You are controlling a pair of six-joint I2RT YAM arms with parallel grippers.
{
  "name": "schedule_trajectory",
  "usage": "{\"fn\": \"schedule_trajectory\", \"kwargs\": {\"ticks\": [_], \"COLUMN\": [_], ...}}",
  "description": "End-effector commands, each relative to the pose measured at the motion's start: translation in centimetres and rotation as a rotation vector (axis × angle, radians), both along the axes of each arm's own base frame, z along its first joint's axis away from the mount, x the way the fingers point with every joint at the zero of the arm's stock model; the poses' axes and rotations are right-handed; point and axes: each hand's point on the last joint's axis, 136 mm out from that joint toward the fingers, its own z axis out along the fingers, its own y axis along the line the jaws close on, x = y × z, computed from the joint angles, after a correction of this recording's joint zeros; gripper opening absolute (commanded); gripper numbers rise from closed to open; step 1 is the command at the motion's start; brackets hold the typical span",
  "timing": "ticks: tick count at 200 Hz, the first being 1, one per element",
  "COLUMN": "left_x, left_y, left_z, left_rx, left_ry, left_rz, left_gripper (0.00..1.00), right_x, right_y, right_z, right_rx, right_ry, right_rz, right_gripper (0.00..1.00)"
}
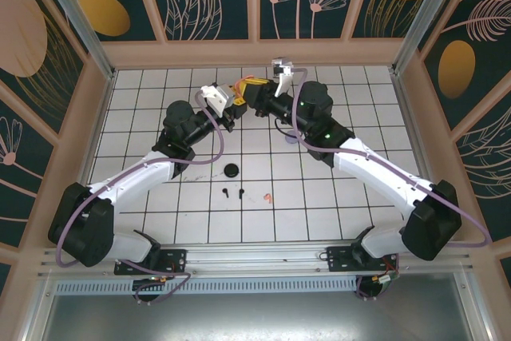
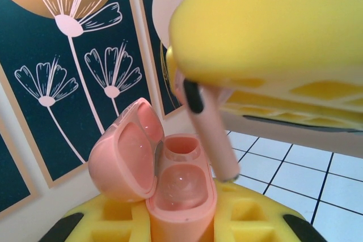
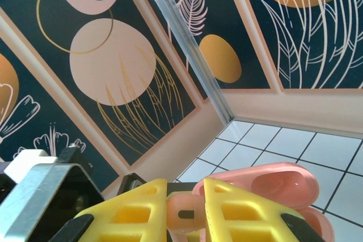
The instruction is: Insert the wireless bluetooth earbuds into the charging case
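My left gripper point(image 2: 181, 222) is shut on the base of an open coral-pink charging case point(image 2: 180, 188), with its lid swung to the left and both wells bare. My right gripper point(image 3: 190, 211) is shut on a coral-pink earbud point(image 3: 186, 219). In the left wrist view this earbud's stem point(image 2: 218, 140) hangs from the right gripper's yellow finger point(image 2: 272, 32), its tip just right of the case rim and apart from the wells. Both grippers meet in the air over the far middle of the table, left gripper point(image 1: 238, 105) and right gripper point(image 1: 254, 92). The case point(image 3: 278, 184) lies just beyond my right fingers.
On the white tiled table point(image 1: 335, 205) lie a round black case point(image 1: 231, 169), two black earbuds point(image 1: 226, 192) point(image 1: 239, 192) and another coral-pink earbud point(image 1: 267, 196), all nearer the arm bases. Patterned walls enclose the table on three sides.
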Motion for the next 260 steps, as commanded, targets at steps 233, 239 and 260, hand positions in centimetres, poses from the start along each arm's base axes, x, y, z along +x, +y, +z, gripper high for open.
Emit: {"fn": "schedule_trajectory", "kwargs": {"ticks": [233,239,260], "left_x": [-0.8,-0.8,-0.7], "left_y": [0.0,0.0,0.0], "left_z": [4.2,4.2,4.2], "left_rx": [-0.079,-0.081,-0.081], "left_ry": [-0.037,-0.037,-0.035], "left_rz": [-0.015,-0.014,-0.012], "left_gripper": [0.0,0.0,0.0], "right_x": [0.4,0.4,0.4], "right_y": [0.1,0.1,0.1], "right_z": [-4.1,-4.1,-4.0], "right_rx": [-0.096,-0.096,-0.092], "right_ry": [-0.006,-0.007,-0.003], "right_rz": [-0.059,-0.058,-0.058], "right_gripper": [0.18,0.18,0.22]}}
